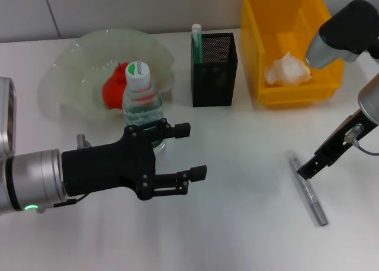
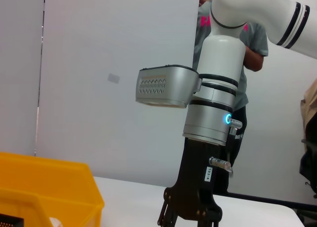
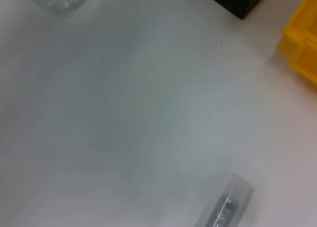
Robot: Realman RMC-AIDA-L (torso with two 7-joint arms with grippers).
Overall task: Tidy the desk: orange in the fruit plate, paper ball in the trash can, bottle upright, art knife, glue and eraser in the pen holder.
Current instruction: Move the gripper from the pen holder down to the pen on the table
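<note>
One orange (image 1: 111, 89) in fruit plate (image 1: 77, 58), paper ball (image 1: 287, 68) binned

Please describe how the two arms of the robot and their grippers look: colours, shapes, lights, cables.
The left gripper is matte black with two flat fingers, mounted on a silver cylindrical wrist with a small green light. The right gripper is also black and slim, with a thin cable beside it. Its arm is white with black rings, a silver-grey wrist, a perforated silver box on the side and a blue ring light.

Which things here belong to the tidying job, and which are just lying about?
Job: orange, fruit plate, bottle, paper ball, trash can, glue, pen holder, art knife by right gripper; left gripper open beside bottle.
Other: only a person in the background.
</note>
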